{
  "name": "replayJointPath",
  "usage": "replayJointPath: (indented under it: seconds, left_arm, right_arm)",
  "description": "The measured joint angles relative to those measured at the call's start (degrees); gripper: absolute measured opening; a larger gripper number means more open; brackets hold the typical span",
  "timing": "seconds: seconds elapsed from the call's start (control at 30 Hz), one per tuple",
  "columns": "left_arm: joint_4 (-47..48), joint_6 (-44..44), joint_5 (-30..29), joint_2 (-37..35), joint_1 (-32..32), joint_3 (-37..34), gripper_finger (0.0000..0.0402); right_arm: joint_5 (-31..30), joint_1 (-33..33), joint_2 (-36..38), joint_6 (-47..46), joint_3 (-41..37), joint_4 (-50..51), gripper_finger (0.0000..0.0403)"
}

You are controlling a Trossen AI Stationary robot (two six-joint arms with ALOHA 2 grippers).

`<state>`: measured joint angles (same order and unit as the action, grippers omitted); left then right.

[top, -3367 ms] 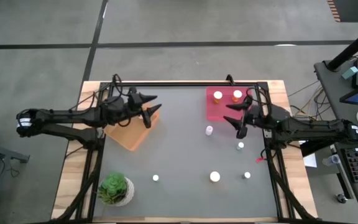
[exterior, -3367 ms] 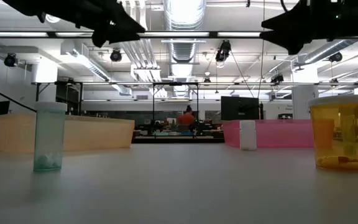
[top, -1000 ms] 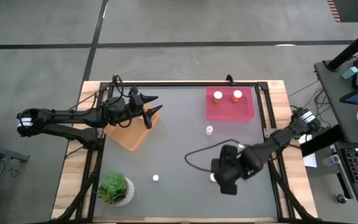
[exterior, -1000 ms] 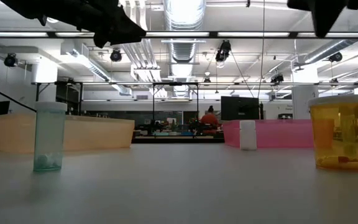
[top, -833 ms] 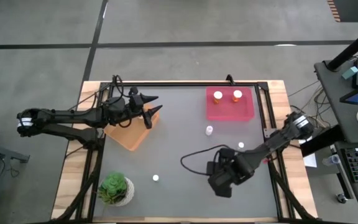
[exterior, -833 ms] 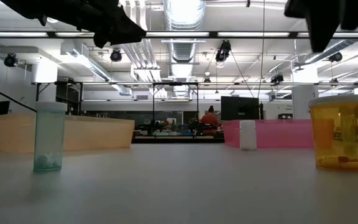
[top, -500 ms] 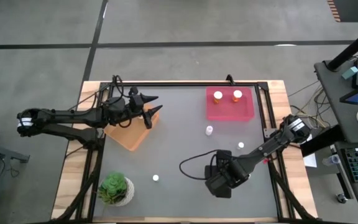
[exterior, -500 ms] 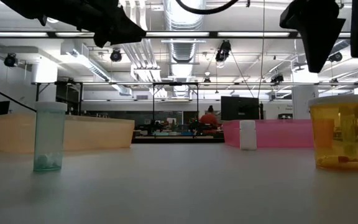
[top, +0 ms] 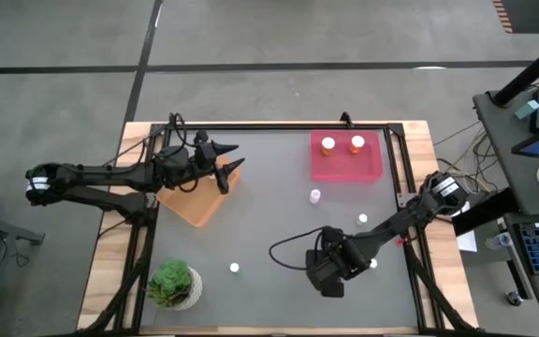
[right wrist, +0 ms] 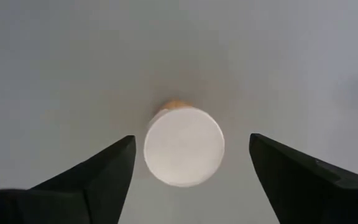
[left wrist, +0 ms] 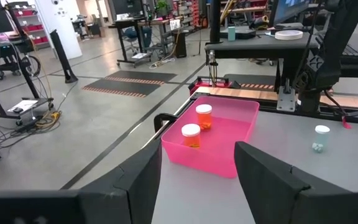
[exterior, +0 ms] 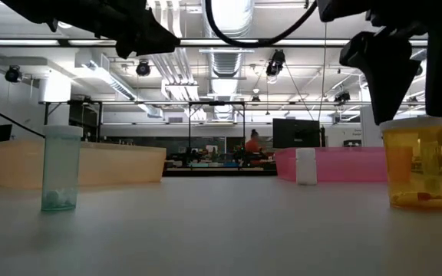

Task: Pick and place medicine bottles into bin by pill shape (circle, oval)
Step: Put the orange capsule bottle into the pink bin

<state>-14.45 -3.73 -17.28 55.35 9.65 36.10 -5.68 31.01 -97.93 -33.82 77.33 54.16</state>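
Bottle (right wrist: 184,147) stands upright, orange-bodied and white-capped, straight below the right gripper (right wrist: 191,163). Fingers spread wide, one either side, not touching. Left gripper (top: 225,161) waits part open, well apart.

In the high view the right arm (top: 382,229) hides the orange bottle (right wrist: 184,146) beneath it.

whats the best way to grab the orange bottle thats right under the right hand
Grip the orange bottle across its round body just under the white cap, coming straight down from above. It stands upright with free table all around, and the right hand hangs over it, open, one finger each side. A round body suits any grip angle.
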Motion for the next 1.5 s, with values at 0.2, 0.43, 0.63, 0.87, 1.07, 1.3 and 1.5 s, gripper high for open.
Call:
replayJointPath:
  seconds: [0.2, 0.43, 0.63, 0.87, 1.07, 1.3, 1.5]
  left_arm:
    - [0.44, 0.03, 0.0, 0.0, 0.0, 0.0, 0.0187]
    - [0.49, 0.0, 0.0, 0.02, 0.0, 0.0, 0.0187]
    - [0.47, -0.13, -0.02, 0.02, 0.0, 0.0, 0.0187]
    - [0.47, -0.11, -0.02, 0.02, 0.0, 0.0, 0.0187]
    - [0.45, -0.07, -0.02, 0.02, 0.0, 0.0, 0.0187]
    - [0.4, -0.04, -0.04, 0.02, -0.02, 0.0, 0.0187]
    - [0.36, -0.04, -0.04, 0.02, -0.02, 0.0, 0.0187]
  right_arm:
    - [2.26, -1.13, 0.02, -1.08, -2.37, -2.51, 0.0297]
    - [3.14, -1.91, 0.04, -1.66, -2.9, -3.74, 0.0279]
    - [3.13, -1.93, 0.04, -2.17, -2.9, -3.85, 0.0234]
    - [3.16, -1.91, 0.05, -2.14, -2.9, -4.03, 0.0205]
    - [3.2, -2.12, 1.81, -1.42, -2.9, -3.79, 0.0211]
    - [3.14, -5.66, 7.79, -1.57, -2.9, -2.75, 0.0212]
    - [2.71, -12.41, 13.39, 0.75, -2.87, 1.8, 0.0212]
